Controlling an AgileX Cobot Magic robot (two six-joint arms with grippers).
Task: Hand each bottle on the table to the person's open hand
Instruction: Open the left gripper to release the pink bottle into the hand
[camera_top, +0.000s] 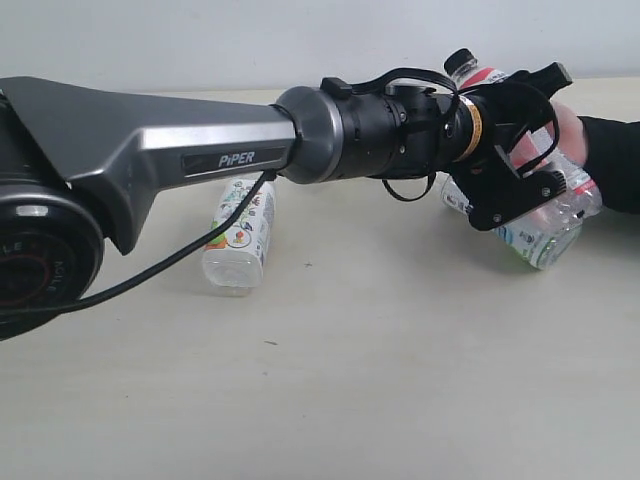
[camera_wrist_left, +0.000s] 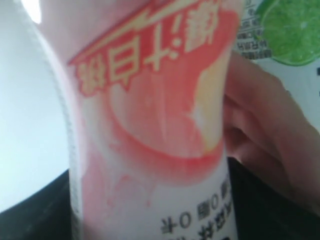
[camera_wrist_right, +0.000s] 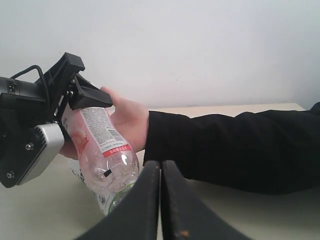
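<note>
The pink-red labelled bottle (camera_top: 487, 77) (camera_wrist_left: 150, 125) (camera_wrist_right: 102, 145) hangs tilted above the table (camera_top: 400, 350), black cap uppermost. My left gripper (camera_top: 540, 130) is shut on its body. The person's open hand (camera_top: 572, 135) (camera_wrist_right: 127, 117) lies against the bottle's far side. Just below them lies the bottle with the green fruit label (camera_top: 540, 240) (camera_wrist_left: 285, 30). The floral white bottle (camera_top: 243, 232) lies on the table at the left, under my left arm. I cannot make out a white-black labelled bottle. My right gripper (camera_wrist_right: 161, 165) is shut and empty, well above the table.
The person's black sleeve (camera_top: 610, 160) (camera_wrist_right: 230, 150) reaches in from the right edge. My long grey left arm (camera_top: 200, 150) spans the scene from the left, with a black cable (camera_top: 170, 262) hanging below it. A white wall stands behind the table.
</note>
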